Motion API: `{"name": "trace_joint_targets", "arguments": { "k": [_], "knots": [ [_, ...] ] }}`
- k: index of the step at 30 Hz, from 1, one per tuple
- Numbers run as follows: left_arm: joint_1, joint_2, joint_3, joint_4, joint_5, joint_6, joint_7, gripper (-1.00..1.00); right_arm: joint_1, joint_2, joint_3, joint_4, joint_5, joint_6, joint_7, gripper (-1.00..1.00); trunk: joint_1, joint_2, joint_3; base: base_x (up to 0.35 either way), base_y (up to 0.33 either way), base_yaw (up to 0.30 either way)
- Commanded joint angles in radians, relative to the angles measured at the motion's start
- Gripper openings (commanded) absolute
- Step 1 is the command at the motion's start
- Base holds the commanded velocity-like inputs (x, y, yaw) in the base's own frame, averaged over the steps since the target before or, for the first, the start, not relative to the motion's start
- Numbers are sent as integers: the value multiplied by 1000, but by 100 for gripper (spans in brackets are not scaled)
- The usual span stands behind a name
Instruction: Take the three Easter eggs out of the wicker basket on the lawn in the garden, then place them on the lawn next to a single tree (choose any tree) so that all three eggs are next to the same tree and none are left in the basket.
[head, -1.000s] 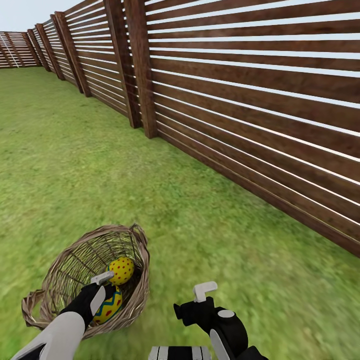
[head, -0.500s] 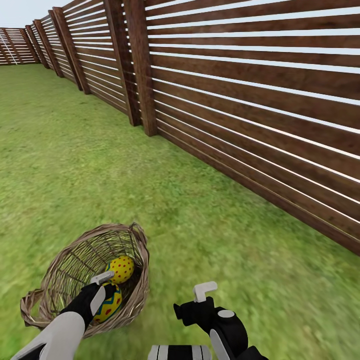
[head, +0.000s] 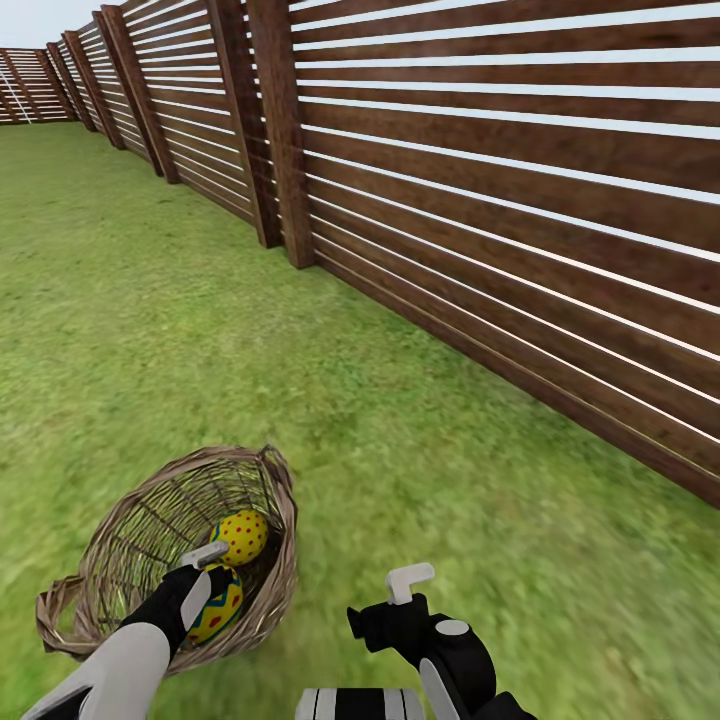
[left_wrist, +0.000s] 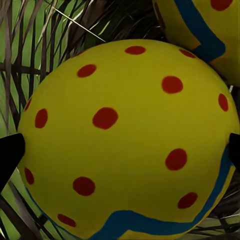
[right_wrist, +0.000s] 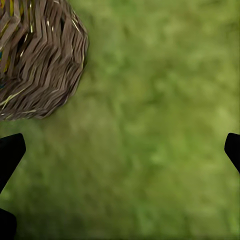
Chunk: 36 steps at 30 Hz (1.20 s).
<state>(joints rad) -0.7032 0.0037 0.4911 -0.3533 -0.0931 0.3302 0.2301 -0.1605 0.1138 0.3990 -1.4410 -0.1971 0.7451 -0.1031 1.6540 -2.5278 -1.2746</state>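
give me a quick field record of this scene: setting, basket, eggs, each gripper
setting: lawn beside a slatted wooden fence
basket: wicker basket standing upright
eggs: two eggs visible inside, near egg, far egg
left gripper: left gripper in basket, fingers either side of near egg, contact unclear
right gripper: right gripper open above grass

A fenced garden, rendered in simulation: a wide lawn of short mottled green grass (head: 150, 330) runs from 6 to 11 o'clock, bounded from 11 to 3 o'clock by a tall dark brown horizontal-slat wooden fence (head: 480, 190), pale sky showing between slats.
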Motion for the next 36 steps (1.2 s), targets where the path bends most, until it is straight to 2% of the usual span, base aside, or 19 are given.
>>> {"name": "trace_joint_targets", "arguments": {
  "k": [1, 12, 13, 36],
  "knots": [
    [1, -1, 9, 0, -13, 7, 0, 100, -1, 0, 1, -1, -10, 4, -10, 100, 0, 0, -5, 0, 0, 0],
    [1, -2, 9, 0, -14, -7, 1, 100, -1, 0, 1, -1, -10, 4, -10, 100, 1, -1, -9, 0, 0, 0],
    [1, -2, 9, 0, -14, -11, 1, -100, -1, 0, 1, -1, -11, 4, -10, 100, 1, -1, -9, 0, 0, 0],
    [1, -1, 9, 0, -13, -18, 1, -100, -1, 0, 3, -1, -10, 4, -10, 100, 1, -1, -9, 0, 0, 0]
  ]
}}
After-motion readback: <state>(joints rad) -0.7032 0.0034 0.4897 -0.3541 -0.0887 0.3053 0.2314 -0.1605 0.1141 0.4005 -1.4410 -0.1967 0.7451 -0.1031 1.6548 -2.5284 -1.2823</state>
